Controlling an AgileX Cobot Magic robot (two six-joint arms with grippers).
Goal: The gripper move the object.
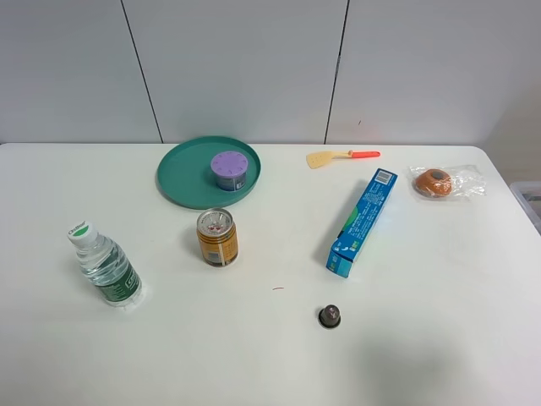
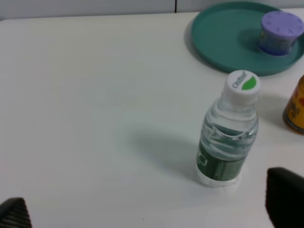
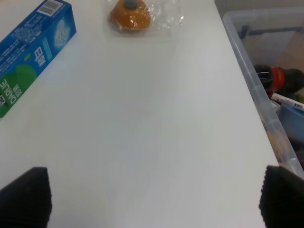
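Exterior high shows the lavender jar (image 1: 229,169) upright on the green plate (image 1: 182,182), likely light, stiff and slick, best pinched across its sides; both hands look spread and empty.

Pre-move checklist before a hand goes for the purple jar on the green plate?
1. Purple jar upright on green plate: ok.
2. Lid on jar: ok.
3. Jar top free of clutter: ok.
4. Gold can stands apart from the plate, water bottle further off: ok.
5. Left hand open and empty, fingertips at the wrist view's edges: ok.
6. Right hand open, nothing between the fingertips: ok.
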